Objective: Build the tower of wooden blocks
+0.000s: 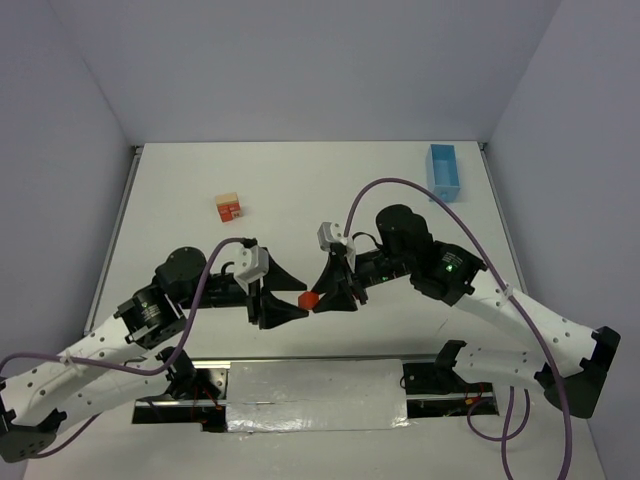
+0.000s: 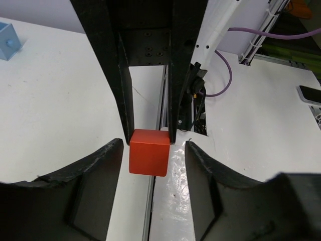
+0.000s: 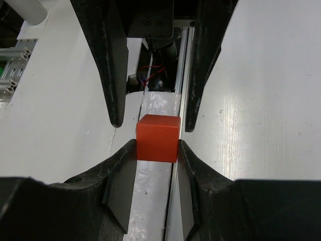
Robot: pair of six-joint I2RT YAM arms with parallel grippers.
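Right fingers (image 3: pixel 118 173) pinch the red cube (image 3: pixel 158 138) from both sides, pads flat on its faces, so that arm has it. Left fingers (image 2: pixel 100 170) are spread wide round the same cube w/ a clear gap on each side, i.e. not touching. Both arms meet nose to nose over the near-middle of the counter (image 1: pixel 300 180), cube between them, prob. lifted off the surface, tho I can't be sure of that from up top.

As for the tower: not far along, I'd say. Only a small stack (image 1: pixel 230 208) stands at the back left, tan on top of red-orange as far as I can make out, well apart from the cube. Blue tray (image 1: pixel 443 170) sits in the far right corner; can't see into it. No other loose blocks in sight.

What's left, by my reckoning: settle which arm carries the cube, get it over to the stack, set it on top square.
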